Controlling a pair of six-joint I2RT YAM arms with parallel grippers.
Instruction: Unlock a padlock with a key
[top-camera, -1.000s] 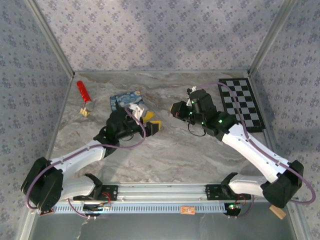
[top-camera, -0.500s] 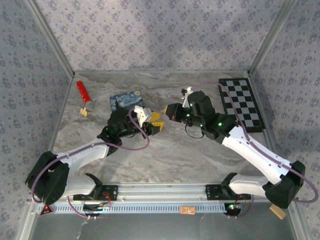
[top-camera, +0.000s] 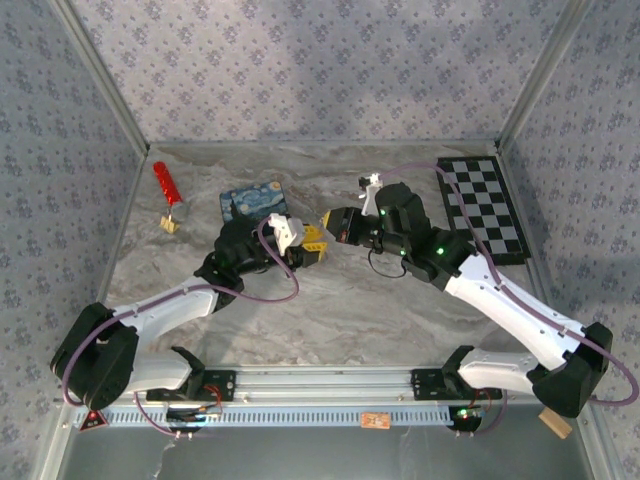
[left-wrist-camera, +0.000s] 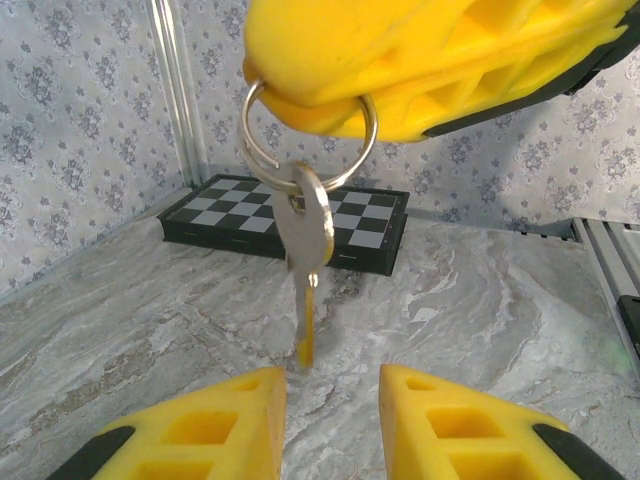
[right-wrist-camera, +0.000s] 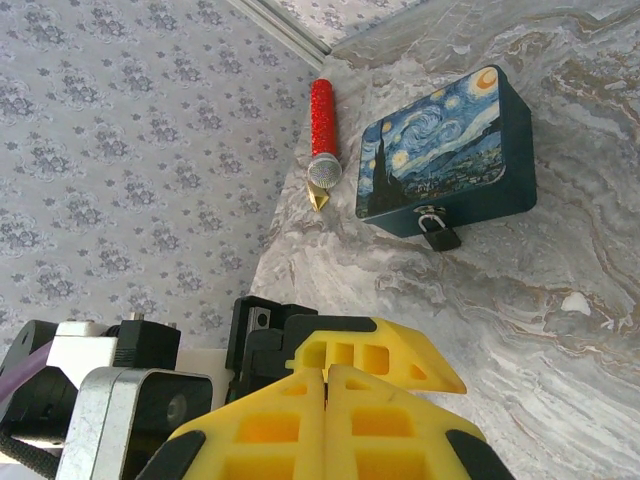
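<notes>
My right gripper (right-wrist-camera: 325, 372) is shut, and in the left wrist view its yellow fingers (left-wrist-camera: 420, 60) pinch a metal ring from which the key (left-wrist-camera: 308, 235) hangs straight down. My left gripper (left-wrist-camera: 332, 385) sits just below the key, open, its jaws a finger's width apart, with the key's tip above the gap near the left finger. In the top view the left gripper (top-camera: 312, 243) and the right gripper (top-camera: 330, 222) nearly meet at the table's middle. The small black padlock (right-wrist-camera: 440, 235) hangs on the hasp of the blue painted tin (right-wrist-camera: 440, 150).
The blue tin (top-camera: 250, 198) lies behind the left arm. A red stick (top-camera: 165, 182) and a small tan block (top-camera: 171, 224) are at the far left. A folded chessboard (top-camera: 485, 205) lies at the back right. Metal posts and patterned walls enclose the table.
The left gripper has moved right and up under the key, its jaws narrowing. The right gripper has carried the key leftward to meet it.
</notes>
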